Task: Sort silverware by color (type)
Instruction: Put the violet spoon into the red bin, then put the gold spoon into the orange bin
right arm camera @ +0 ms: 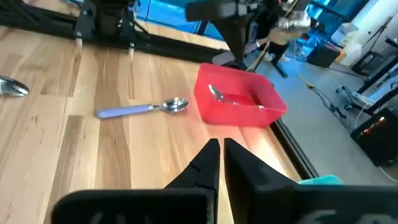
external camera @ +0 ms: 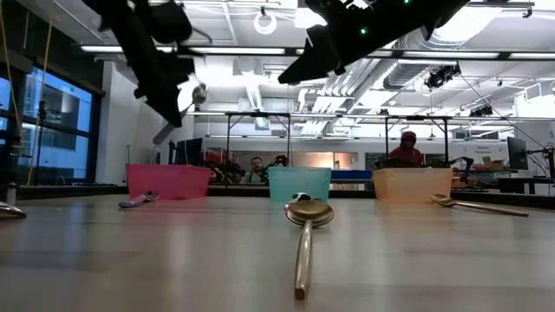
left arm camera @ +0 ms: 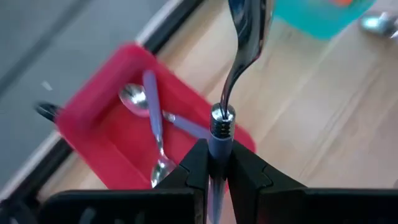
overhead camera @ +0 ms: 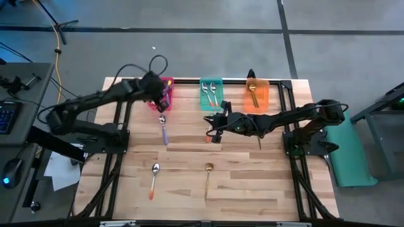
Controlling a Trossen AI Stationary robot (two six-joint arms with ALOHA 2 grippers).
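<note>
My left gripper (overhead camera: 161, 99) hovers over the red bin's (overhead camera: 160, 93) near wall, shut on a purple-handled spoon (left arm camera: 244, 43). Two purple-handled spoons (left arm camera: 153, 124) lie in that bin. Another purple-handled spoon (overhead camera: 163, 128) lies on the table just near of the bin, also seen in the right wrist view (right arm camera: 142, 110). My right gripper (overhead camera: 213, 129) hangs mid-table, near of the teal bin (overhead camera: 211, 93), shut and empty (right arm camera: 221, 155). An orange-handled spoon (overhead camera: 154, 177) and a gold spoon (overhead camera: 208, 176) lie toward the near edge. My left gripper pinches the spoon's purple handle (left arm camera: 219, 144) between its two fingers, close to where the silver neck begins. The spoon lies across the fingers, bowl (left arm camera: 249, 25) out to one side. In the low view it is lifted clear and slants, bowl end (external camera: 199, 94) uppermost.
The teal bin holds orange-handled spoons (overhead camera: 210, 94); the orange bin (overhead camera: 257, 94) holds a gold spoon. A further gold spoon (external camera: 479, 206) lies on the table's right part. A small orange piece (overhead camera: 207, 138) shows under my right gripper. People sit in the room behind (external camera: 255, 168).
</note>
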